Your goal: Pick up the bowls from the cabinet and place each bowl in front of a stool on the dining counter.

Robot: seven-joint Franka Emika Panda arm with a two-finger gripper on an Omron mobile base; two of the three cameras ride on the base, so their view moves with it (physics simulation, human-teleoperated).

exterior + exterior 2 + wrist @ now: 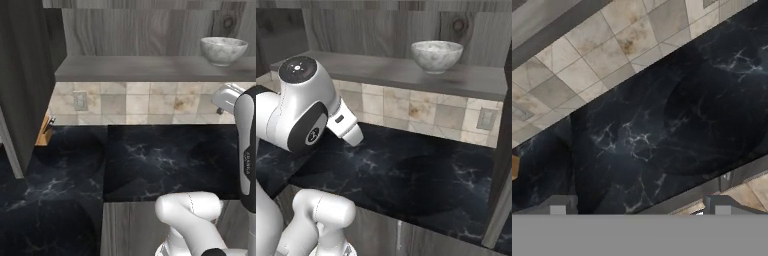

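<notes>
One marble bowl stands upright on the open cabinet shelf, toward the shelf's right end in the left base view and well clear of its front edge. Nothing else sits on the shelf beside it, and the wood-grain back wall rises right behind it. Below the shelf runs a band of beige and grey wall tiles with two outlet plates set into them, and under that lies the black veined countertop. A tan wooden object leans at the counter's left end, by a dark cabinet side. The gripper hangs over the countertop, its two fingertips spread wide apart with nothing between them.
</notes>
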